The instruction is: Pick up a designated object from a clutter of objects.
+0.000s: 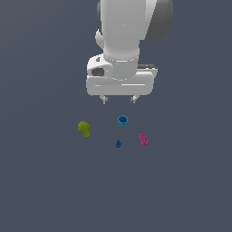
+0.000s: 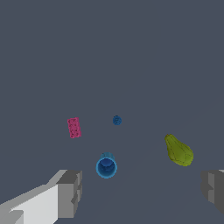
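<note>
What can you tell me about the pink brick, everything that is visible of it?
The pink brick is a small magenta rectangular block with rows of round studs on its upper face, looking like moulded plastic. It lies flat on the grey surface, slightly turned, and alone: nothing touches it. In the exterior view it is the item farthest to the right, beside the small dark-blue piece and below the blue cup. The gripper hangs open above, not on it.

Magenta studded brick (image 1: 143,139), flat, untouched
</note>
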`<state>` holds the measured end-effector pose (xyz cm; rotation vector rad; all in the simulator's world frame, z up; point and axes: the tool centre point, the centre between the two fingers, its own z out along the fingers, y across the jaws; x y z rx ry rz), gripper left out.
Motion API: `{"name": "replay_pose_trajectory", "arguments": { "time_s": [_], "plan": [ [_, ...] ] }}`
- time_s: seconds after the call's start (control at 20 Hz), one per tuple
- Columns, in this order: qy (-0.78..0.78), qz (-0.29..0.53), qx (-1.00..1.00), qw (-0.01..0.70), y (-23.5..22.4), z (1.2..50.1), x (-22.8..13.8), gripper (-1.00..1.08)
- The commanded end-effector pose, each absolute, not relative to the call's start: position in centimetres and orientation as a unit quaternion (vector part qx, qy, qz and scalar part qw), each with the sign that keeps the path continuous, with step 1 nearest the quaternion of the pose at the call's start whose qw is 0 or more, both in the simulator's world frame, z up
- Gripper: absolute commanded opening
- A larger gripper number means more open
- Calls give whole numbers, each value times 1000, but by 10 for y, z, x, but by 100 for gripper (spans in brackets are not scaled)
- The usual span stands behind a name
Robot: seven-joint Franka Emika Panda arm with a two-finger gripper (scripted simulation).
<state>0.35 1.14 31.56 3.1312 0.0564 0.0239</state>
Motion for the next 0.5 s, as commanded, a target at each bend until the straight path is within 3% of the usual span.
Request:
{"name": "replay_pose_trajectory", "arguments": {
  "time_s": [0.0, 0.45],
  "plan": [
    [18, 8, 1000, 5, 11, 316, 4, 100],
    [0, 32, 999, 6, 3, 337, 12, 100]
  ]
}}
